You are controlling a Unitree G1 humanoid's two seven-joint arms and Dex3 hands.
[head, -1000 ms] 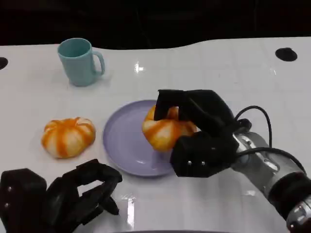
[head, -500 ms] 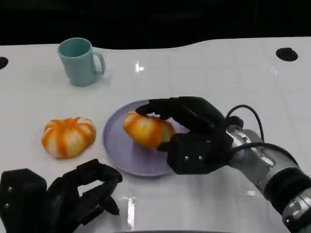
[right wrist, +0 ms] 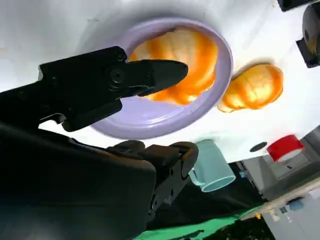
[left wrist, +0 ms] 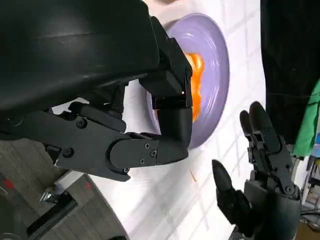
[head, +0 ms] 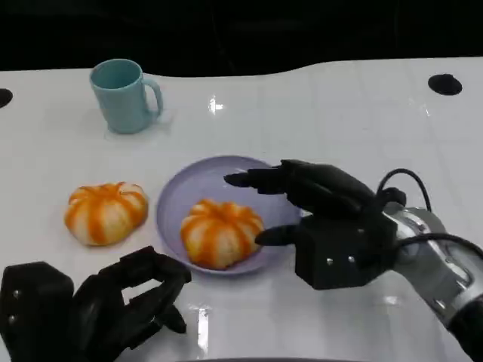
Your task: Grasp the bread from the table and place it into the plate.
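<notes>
Spreading across the whole scene is the white table (head: pixel 339 105), with the lavender plate (head: pixel 181 197) near its middle. On the plate's near-left part sits an orange-and-white striped bread (head: pixel 220 232), resting free of any fingers. A second bread (head: pixel 106 212) of the same kind lies on the table just left of the plate, apart from its rim. The right hand (head: pixel 324 219) hangs over the plate's right edge with its fingers (head: pixel 253 179) spread and empty, reaching above the far side of the plate and not touching the bread. The left hand (head: pixel 90 305) rests low at the near-left, fingers loosely curled in around nothing. A teal mug (head: pixel 123 96) stands at the far left, well apart from the plate, handle to the right
</notes>
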